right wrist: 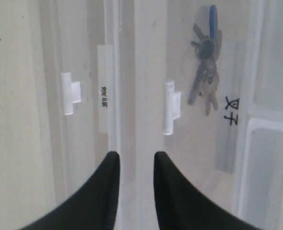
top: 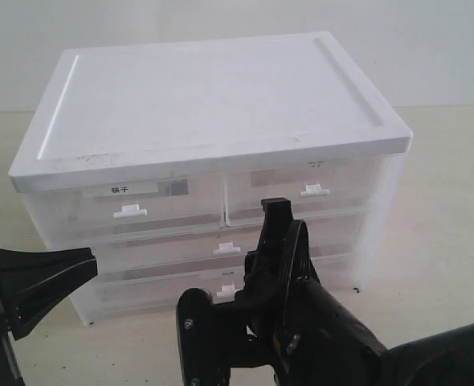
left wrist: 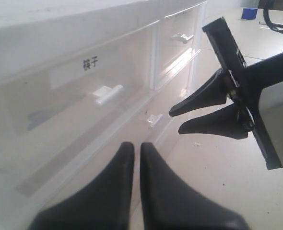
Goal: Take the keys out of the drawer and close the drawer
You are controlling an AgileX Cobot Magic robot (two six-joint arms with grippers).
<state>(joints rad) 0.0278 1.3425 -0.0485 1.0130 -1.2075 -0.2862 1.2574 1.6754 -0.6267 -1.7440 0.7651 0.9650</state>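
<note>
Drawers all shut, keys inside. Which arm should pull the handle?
Right. The right gripper points nearly straight at the handle of the drawer with the keys behind its front, jaws apart. The left gripper sits aside, by the cabinet's corner.

We identify a pale beige worktop (top: pixel 450 241). One white cabinet (top: pixel 213 121) with translucent drawers stands directly on it, just ahead of the left pincer (left wrist: pixel 135 146) and the right pincer (left wrist: pixel 176 120). Beyond the right pincer, well apart from the cabinet, we note a small blue block (left wrist: pixel 249 13) and a black cable (left wrist: pixel 276 24) lying on the worktop.
</note>
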